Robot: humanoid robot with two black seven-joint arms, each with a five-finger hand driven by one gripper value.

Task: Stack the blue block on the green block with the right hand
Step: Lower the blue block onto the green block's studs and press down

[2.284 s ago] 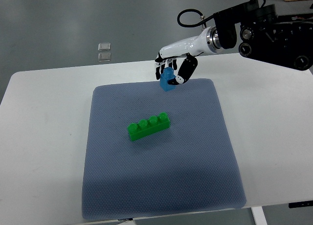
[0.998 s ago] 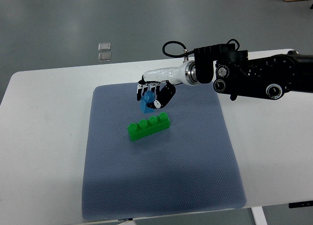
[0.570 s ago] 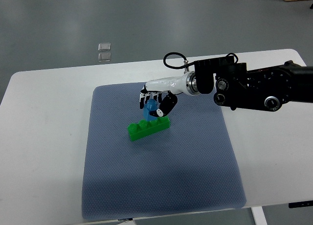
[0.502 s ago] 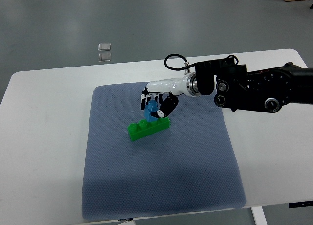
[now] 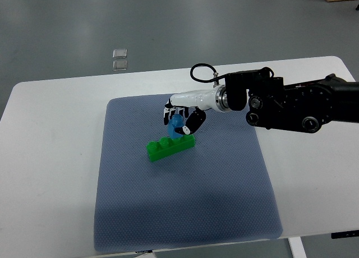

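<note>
A long green block [image 5: 170, 146] with several studs lies on the blue-grey mat [image 5: 185, 213], left of the mat's middle. My right hand [image 5: 180, 119] reaches in from the right on a black forearm, with white and black fingers curled around a small blue block [image 5: 177, 124]. The blue block is held just above the studs near the green block's right end. No left arm shows.
The mat lies on a white table [image 5: 50, 174]. Two small clear squares [image 5: 119, 59] sit on the grey floor beyond the table's far edge. The bulky black right forearm [image 5: 291, 104] hangs over the mat's right far corner.
My right hand carried the blue block from the mat's far edge down and left to the green block, then lowered it to just above the right end's studs.
</note>
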